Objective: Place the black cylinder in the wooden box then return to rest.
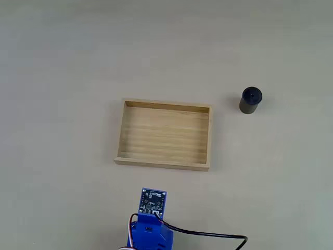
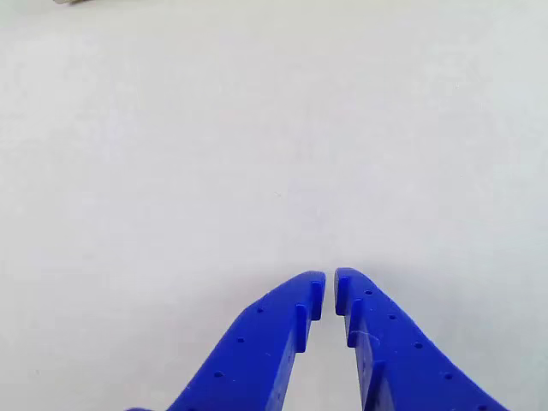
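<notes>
Fixed view: the black cylinder (image 1: 250,100) stands upright on the table (image 1: 62,62), at about 2 o'clock from the wooden box (image 1: 164,135) and well apart; the box holds nothing; the blue arm (image 1: 151,226) sits at 6 o'clock.
Other view: the gripper (image 2: 330,288) has its tips nearly together, holding nothing, over bare table.
Progress: nothing placed; reach, pick, place and rest all remain.
</notes>
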### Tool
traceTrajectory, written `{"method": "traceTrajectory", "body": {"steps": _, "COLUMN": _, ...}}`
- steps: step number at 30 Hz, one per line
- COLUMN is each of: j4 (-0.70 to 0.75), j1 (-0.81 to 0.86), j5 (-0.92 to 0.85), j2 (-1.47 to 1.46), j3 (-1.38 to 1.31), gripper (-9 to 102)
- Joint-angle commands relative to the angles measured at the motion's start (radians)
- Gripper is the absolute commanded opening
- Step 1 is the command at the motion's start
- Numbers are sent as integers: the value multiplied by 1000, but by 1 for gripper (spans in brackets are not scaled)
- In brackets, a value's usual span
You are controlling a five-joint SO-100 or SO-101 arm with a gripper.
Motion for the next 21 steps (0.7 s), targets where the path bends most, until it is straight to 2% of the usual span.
{"method": "traceTrajectory", "body": {"steps": 1, "j4": 3, "j1": -14, "j5": -15, "j2": -9, "j3": 32, "gripper": 0}}
{"method": "traceTrajectory", "body": {"steps": 16, "j4": -8, "j1": 20, "j5": -3, "j2": 3, "j3": 31, "gripper": 0}}
{"method": "traceTrajectory", "body": {"steps": 21, "j4": -187, "j1": 132, "j5": 37, "j2": 124, "j3": -32, "gripper": 0}}
